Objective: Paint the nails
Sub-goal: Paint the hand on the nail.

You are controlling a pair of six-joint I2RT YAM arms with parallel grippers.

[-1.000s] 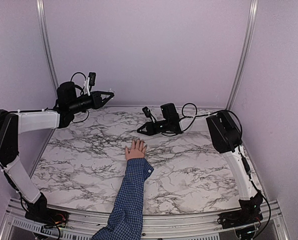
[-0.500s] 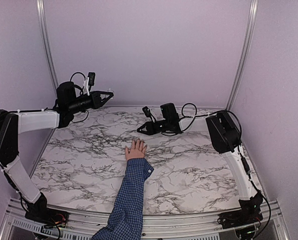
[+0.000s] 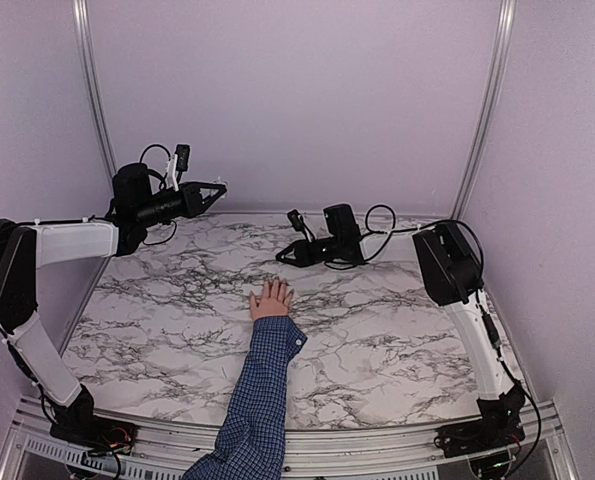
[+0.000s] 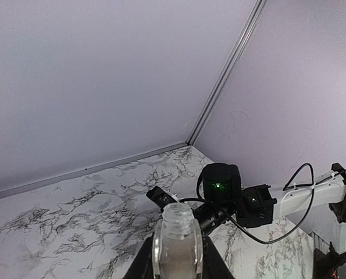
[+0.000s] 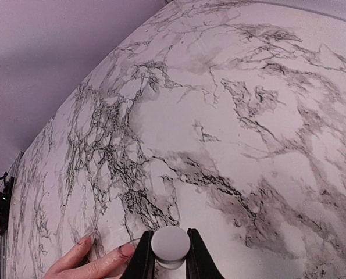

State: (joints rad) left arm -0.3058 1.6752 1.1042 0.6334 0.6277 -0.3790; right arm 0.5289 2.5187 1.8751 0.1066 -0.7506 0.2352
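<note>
A small light-skinned hand [image 3: 271, 300] in a blue checked sleeve [image 3: 262, 385] lies flat on the marble table [image 3: 157, 320], fingers spread. In the right wrist view two of its fingers [image 5: 82, 263] show at the lower left, and the nails [image 5: 126, 250] there carry dark reddish smears. My right gripper [image 3: 285, 258] hovers just beyond the fingertips, shut on a white round cap [image 5: 170, 244]; whatever hangs under the cap is hidden. Raised at the far left, my left gripper [image 3: 215, 188] is shut on a clear glass bottle [image 4: 177, 247] with an uncapped neck.
Lilac walls with metal corner rails [image 3: 487, 110] close in the table on three sides. The right arm [image 4: 236, 200] and its black cables [image 3: 377, 225] reach across the back right of the table.
The right gripper with the cap has shifted slightly right and toward the back wall. The left arm, the bottle and the hand stay where they were.
</note>
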